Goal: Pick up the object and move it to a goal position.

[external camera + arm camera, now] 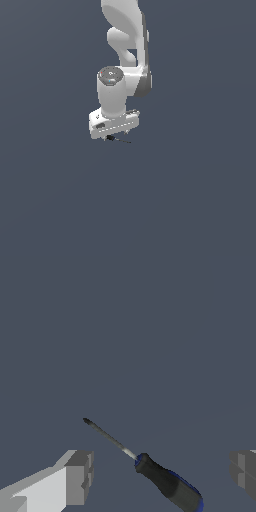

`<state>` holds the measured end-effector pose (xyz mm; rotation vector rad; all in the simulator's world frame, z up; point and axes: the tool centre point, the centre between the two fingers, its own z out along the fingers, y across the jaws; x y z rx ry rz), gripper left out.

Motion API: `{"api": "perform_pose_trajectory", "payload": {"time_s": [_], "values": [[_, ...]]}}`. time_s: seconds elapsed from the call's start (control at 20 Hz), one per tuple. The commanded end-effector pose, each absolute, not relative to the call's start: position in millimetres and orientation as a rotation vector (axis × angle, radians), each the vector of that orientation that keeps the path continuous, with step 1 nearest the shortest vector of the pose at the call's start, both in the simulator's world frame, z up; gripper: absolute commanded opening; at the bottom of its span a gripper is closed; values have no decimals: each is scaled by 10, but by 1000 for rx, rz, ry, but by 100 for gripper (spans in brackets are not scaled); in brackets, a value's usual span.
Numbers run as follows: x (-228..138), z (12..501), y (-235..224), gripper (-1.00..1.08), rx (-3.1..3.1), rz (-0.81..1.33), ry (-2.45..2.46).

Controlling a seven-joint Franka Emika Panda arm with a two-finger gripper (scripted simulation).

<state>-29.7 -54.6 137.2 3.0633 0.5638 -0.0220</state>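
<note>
- A plain, dark grey-blue surface (200, 200) is seen across both views.
- It is evenly coloured and unmarked, with only faint shading visible.

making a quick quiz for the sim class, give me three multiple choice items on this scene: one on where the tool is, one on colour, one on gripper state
1. Where does the screwdriver lie in the wrist view?
A. between the two fingers
B. outside both fingers
C. on top of one finger

2. What colour is its handle?
A. red
B. black with blue
C. yellow

3. How does the gripper stand?
A. shut on the tool
C. open
B. shut on nothing

Answers:
1 A: the handle sits in the gap between the fingers.
2 B: dark grip with a blue edge.
3 C: both fingers stand well apart, clear of the handle.
</note>
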Motion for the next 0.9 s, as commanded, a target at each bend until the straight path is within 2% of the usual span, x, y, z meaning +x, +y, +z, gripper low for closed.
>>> {"api": "perform_pose_trajectory", "payload": {"time_s": [0.0, 0.85], "values": [[-338, 1315, -575, 100, 3045, -23, 662], [-636, 961, -735, 100, 2844, -22, 1299]]}}
